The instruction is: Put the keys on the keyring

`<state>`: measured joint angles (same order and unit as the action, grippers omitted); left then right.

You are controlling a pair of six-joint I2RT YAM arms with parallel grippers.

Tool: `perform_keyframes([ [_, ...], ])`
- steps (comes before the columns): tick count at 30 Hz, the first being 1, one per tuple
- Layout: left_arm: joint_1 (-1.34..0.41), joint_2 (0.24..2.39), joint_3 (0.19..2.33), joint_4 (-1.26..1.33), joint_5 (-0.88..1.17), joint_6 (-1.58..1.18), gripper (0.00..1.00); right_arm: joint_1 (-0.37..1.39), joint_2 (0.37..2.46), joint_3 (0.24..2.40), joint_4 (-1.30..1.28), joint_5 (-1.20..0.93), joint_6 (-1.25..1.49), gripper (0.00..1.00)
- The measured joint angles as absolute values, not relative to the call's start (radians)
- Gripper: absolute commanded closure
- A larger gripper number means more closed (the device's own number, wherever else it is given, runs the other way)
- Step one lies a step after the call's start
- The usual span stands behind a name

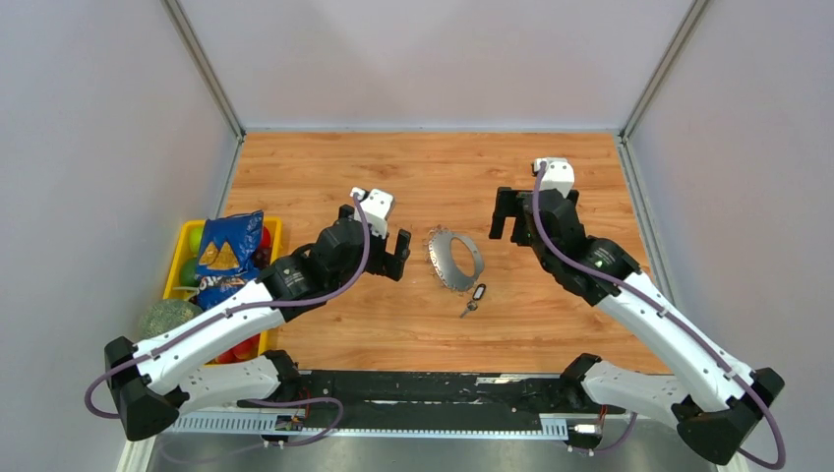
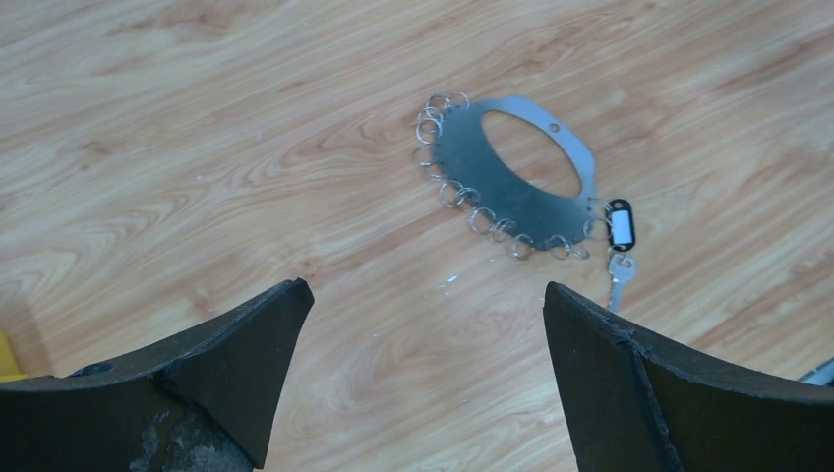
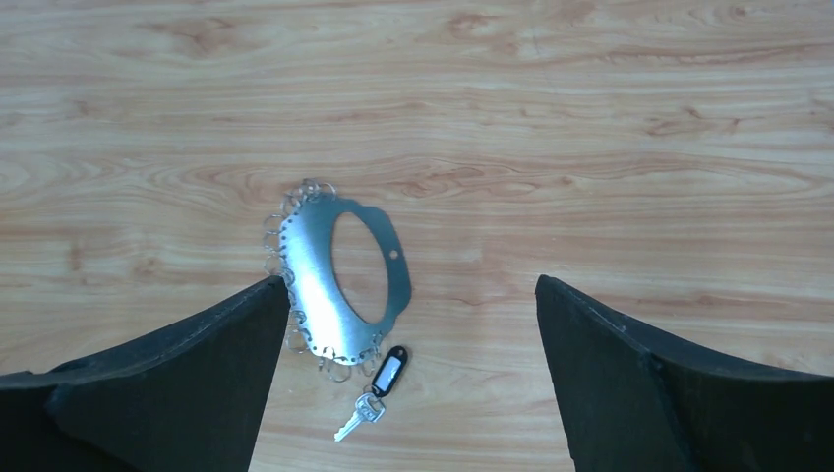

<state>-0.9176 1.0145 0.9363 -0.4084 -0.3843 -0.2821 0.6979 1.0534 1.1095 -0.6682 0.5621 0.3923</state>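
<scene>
The keyring point(image 1: 444, 264) lies flat on the wooden table between my two arms. It is a grey metal hoop point(image 2: 482, 177) with an oval hole and a fringe of small wire rings along one edge point(image 3: 310, 275). One of the keys point(image 1: 468, 308), silver with a black oblong tag point(image 2: 621, 224), rests against the hoop's near rim point(image 3: 359, 416); I cannot tell whether it is hooked on. My left gripper point(image 1: 376, 236) hovers left of the hoop, open and empty point(image 2: 423, 295). My right gripper point(image 1: 526, 218) hovers right of it, open and empty too point(image 3: 408, 285).
A yellow bin point(image 1: 182, 246) at the table's left edge holds a blue snack bag point(image 1: 226, 251) and round fruit. A green ball-like thing point(image 1: 167, 317) sits beside it. Grey walls close the table on three sides. A black rail point(image 1: 423, 388) runs along the near edge.
</scene>
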Motion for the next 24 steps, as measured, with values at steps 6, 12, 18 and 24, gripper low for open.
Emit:
perform_keyframes([
  [6,-0.918,0.996,0.889,-0.365,-0.295,-0.298,0.00,0.698,0.989,1.064,-0.653,0.456,0.392,0.01],
  [12,-0.918,0.985,0.871,-0.347,-0.223,-0.308,0.00,0.698,1.011,0.981,-0.657,0.375,0.400,0.14],
  [18,-0.918,0.949,0.863,-0.307,-0.145,-0.310,0.00,0.698,1.031,0.908,-0.628,0.324,0.430,0.39],
  [24,-0.918,0.937,0.860,-0.290,-0.096,-0.310,0.00,0.690,1.133,0.862,-0.571,0.289,0.458,0.60],
])
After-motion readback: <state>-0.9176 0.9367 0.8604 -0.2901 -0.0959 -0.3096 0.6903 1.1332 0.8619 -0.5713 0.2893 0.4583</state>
